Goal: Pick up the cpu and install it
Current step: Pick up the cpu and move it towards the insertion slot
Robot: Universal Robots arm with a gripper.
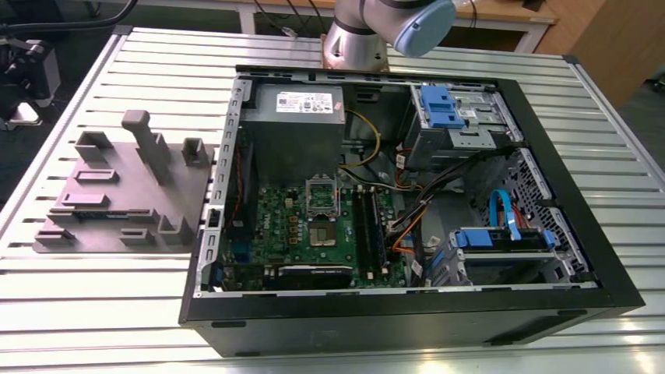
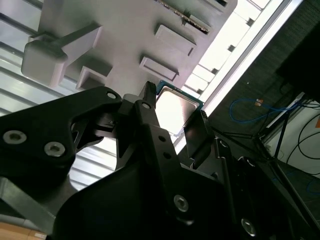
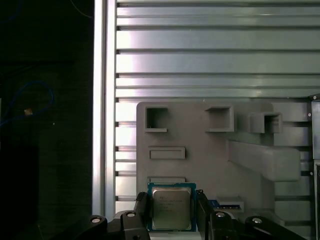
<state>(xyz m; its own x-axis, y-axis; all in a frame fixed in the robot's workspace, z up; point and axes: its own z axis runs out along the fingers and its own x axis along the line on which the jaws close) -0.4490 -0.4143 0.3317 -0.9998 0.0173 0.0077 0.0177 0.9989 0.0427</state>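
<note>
Two fingers [image 3: 141, 207] of the gripper [image 3: 171, 200] are clamped on opposite edges of the cpu [image 3: 171, 212]. It is held flat, metal top showing, apparently clear of the grey parts fixture [image 3: 200, 165]. The edge grip likely spares its underside contacts for the motherboard [image 1: 301, 226].

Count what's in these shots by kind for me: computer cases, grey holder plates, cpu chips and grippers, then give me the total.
computer case: 1
grey holder plate: 1
cpu: 1
gripper: 1
Total: 4
</note>
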